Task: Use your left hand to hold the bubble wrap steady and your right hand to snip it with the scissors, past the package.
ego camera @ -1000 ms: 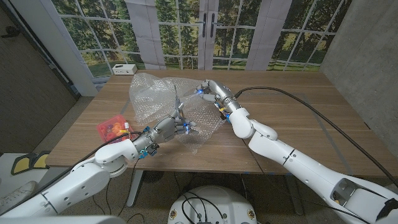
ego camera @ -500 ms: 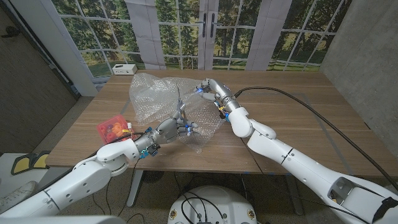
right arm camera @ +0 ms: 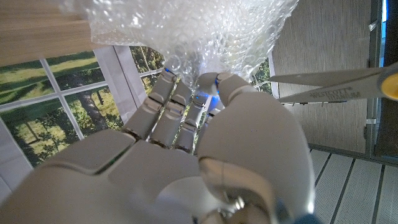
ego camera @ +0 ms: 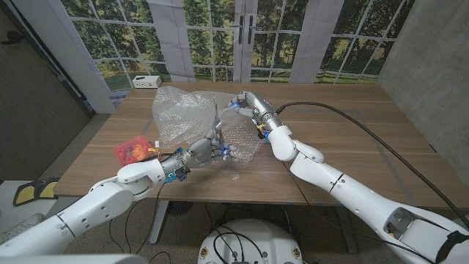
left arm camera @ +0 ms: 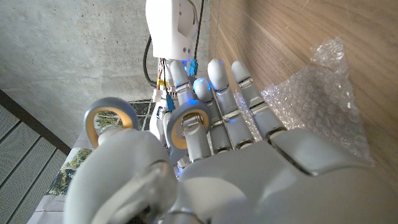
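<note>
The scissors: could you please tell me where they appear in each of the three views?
Head view: the scissors stand near the middle, blades rising from the left hand.
Left wrist view: their ring handles sit left of centre, at that hand's fingers.
Right wrist view: the blades cross the right edge, beyond the right hand.
Shared landmark: the bubble wrap, which shows in all three.

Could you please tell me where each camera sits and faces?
Head view: on the robot's head, looking down over the table; both arms, left hand and right hand show.
Left wrist view: on the left wrist, along that hand's palm toward the scissors.
Right wrist view: on the right wrist, along that hand's palm into the bubble wrap.
Shared: all three show scissors and bubble wrap.
</note>
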You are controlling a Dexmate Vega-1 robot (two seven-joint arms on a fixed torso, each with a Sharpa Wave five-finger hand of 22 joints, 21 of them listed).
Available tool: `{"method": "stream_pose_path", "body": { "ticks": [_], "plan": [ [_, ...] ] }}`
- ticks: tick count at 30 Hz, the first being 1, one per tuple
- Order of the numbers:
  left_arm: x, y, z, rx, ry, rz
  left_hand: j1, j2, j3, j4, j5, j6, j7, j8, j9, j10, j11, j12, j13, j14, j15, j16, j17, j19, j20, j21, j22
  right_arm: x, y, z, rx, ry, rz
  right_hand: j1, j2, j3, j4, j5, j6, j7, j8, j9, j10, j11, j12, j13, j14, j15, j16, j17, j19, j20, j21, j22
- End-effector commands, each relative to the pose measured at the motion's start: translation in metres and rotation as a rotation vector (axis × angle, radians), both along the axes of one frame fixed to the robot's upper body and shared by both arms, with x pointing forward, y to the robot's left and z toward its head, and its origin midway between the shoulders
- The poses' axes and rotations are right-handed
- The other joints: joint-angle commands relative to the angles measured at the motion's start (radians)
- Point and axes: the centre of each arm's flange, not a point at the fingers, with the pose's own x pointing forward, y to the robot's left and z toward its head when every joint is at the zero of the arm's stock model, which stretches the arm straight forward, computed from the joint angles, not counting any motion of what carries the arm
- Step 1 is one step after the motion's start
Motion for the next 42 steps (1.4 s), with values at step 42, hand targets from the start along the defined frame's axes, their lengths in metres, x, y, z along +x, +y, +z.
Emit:
{"method": "stream_pose_path", "body": {
  "ticks": [42],
  "plan": [
    [0.027, -0.032, 0.006, 0.030, 0.135, -0.179, -0.006, 0.004, -0.008, 0.000, -0.006, -0.016, 0.053, 0.006, 0.001, 0.045, -0.053, 0.015, 0.024, 0.006, -0.013, 0.015, 0.011, -0.002, 0.008, 0.013, 0.010, 0.016, -0.011, 0.007, 0.098, -0.035, -0.030, -0.015, 0.007, 0.016, -0.002, 0.001, 0.007, -0.016, -0.009, 0.001, 0.035, -0.039, 0.033, 0.183, -0.001, -0.100, -0.027, 0.047, -0.062, 0.002, 0.069, -0.001]
  ]
}}
